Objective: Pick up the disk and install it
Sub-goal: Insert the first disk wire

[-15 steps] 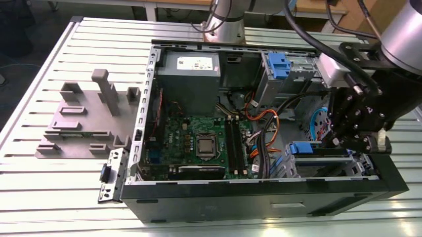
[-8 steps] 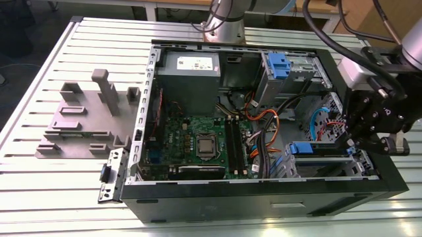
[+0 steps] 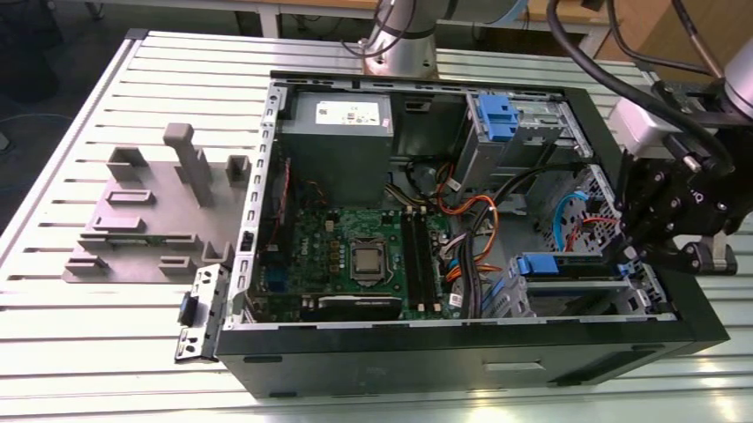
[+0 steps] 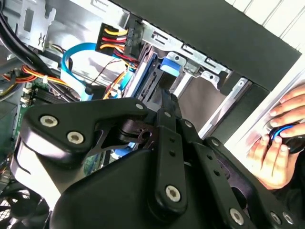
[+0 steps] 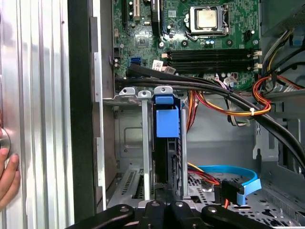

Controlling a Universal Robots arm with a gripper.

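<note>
On the exterior view's left you see a grey plastic fixture with upright posts lying on the white slatted metal worktop. Just beside it, towards the right, stands the open black computer case, with the green motherboard on its floor and a grey metal power supply box with a white sticker at the far side. Further right, orange and black cables cross the case, and a blue plastic latch piece sits in the far bay.

At the near right corner of the case you find the disk in its blue plastic carrier, sitting in the metal drive cage; in the first wrist view its blue tab stands between the cage rails. The black gripper is at the case's right wall, just beside the disk. It is closed.

A person's hand rests on the worktop outside the case.
</note>
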